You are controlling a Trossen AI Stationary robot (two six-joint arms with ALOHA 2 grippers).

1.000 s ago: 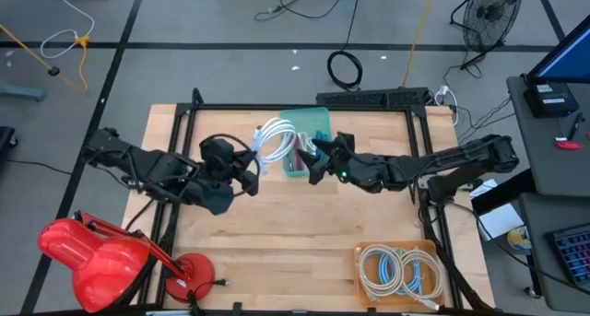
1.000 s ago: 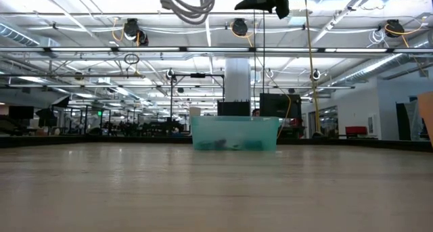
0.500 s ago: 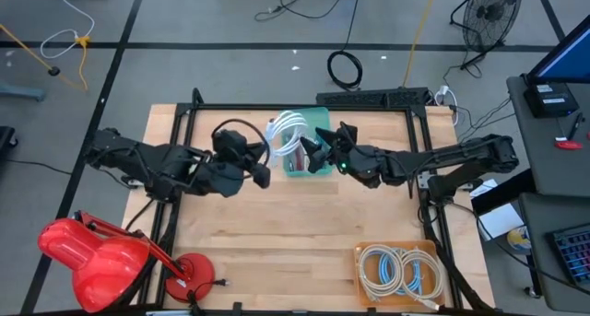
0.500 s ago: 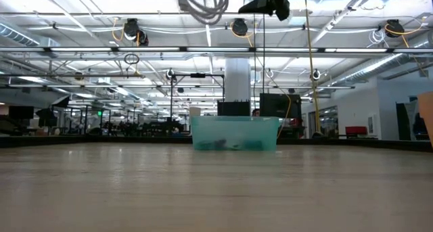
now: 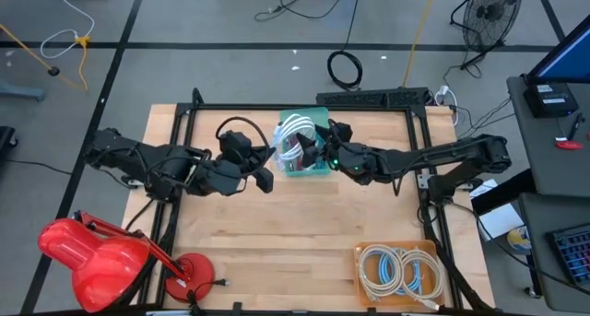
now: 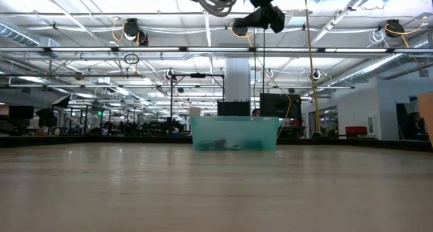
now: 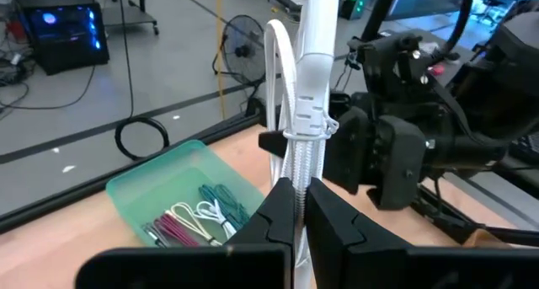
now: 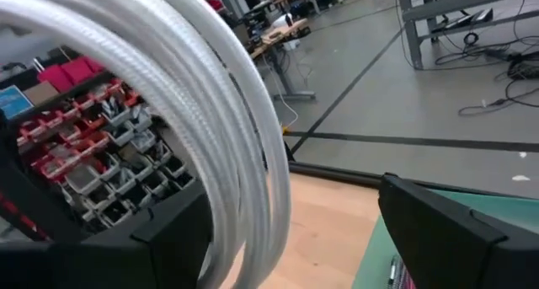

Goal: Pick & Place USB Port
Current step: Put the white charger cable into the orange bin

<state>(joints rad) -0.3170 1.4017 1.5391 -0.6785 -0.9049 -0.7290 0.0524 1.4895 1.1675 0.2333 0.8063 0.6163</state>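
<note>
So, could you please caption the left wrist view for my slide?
Left tool shut on a white coiled cable, held above the green bin, facing the open right tool.

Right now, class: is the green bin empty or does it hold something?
Not empty. The left wrist view shows the green bin holding small bundled cables, pink, white and green.

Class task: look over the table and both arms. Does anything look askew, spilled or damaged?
Nothing stands out. The left gripper holds a tidy white cable coil above the green bin, with the open right gripper beside it. Spare cables lie in the orange tray.
</note>
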